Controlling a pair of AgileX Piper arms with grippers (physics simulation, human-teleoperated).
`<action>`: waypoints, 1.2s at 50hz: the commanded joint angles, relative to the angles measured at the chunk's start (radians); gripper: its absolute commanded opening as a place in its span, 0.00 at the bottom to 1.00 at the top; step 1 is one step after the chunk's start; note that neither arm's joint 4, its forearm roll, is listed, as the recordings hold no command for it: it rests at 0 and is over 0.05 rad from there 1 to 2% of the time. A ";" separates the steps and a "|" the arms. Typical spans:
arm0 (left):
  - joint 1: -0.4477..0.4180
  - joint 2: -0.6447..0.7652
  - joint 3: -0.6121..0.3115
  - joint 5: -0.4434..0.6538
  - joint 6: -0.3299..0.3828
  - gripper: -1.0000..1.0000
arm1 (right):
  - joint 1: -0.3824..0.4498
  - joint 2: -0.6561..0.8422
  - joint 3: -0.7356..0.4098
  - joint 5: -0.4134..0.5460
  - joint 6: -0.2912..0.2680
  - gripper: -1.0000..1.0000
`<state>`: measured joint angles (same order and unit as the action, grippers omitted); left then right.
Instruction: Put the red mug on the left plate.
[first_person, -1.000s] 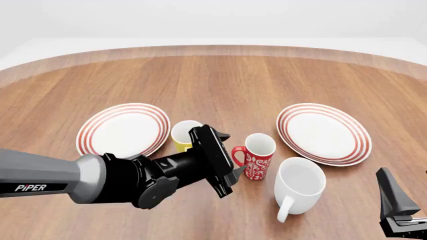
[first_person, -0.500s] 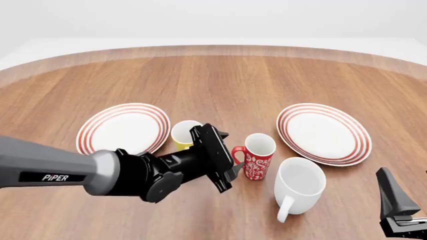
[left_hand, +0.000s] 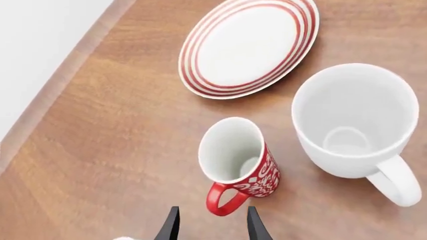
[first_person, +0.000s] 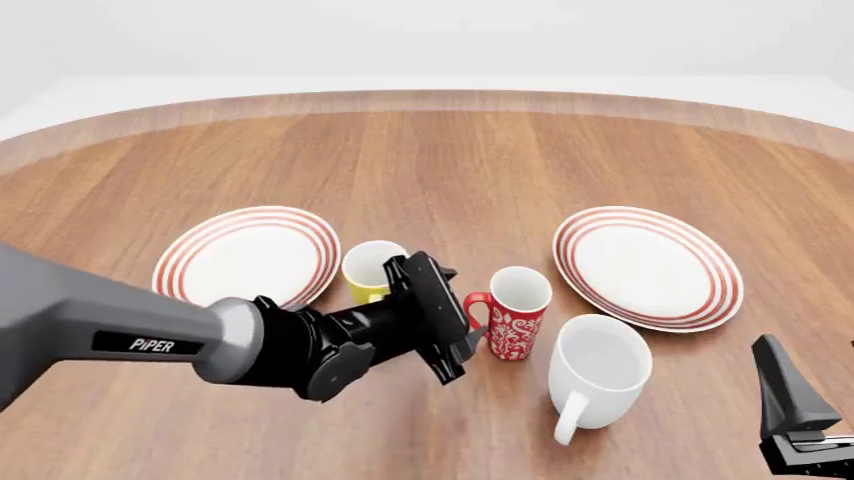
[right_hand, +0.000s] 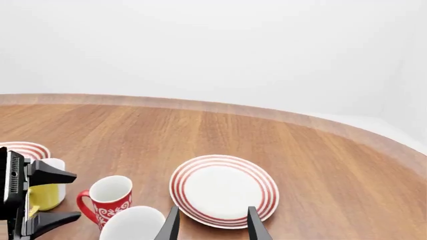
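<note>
On a round wooden table (first_person: 441, 160), the red mug (first_person: 515, 311) stands upright at centre, between the left plate (first_person: 247, 260) and the right plate (first_person: 647, 265). The left gripper (first_person: 454, 305), fingers parted, flanks its handle; the right gripper (right_hand: 210, 225) hangs spread and empty at the near right.

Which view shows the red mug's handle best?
The left wrist view: the red mug shows its whole handle loop, pointing toward the open left gripper. In the front view the gripper hides part of the handle; the right wrist view shows it small, near the frame's edge.
</note>
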<state>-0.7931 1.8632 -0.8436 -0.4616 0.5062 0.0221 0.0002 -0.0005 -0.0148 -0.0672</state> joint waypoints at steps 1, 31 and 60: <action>0.000 0.019 -0.014 0.000 0.003 1.00 | 0.000 0.000 0.000 -0.001 0.002 1.00; -0.005 0.040 -0.033 0.014 0.009 0.00 | 0.001 0.000 -0.001 -0.003 0.006 1.00; 0.013 -0.020 -0.026 0.011 -0.032 0.00 | 0.004 0.000 -0.001 -0.006 0.001 1.00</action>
<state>-0.7866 1.8783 -0.8754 -0.4491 0.4887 0.0245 0.0002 -0.0018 -0.0193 -0.0634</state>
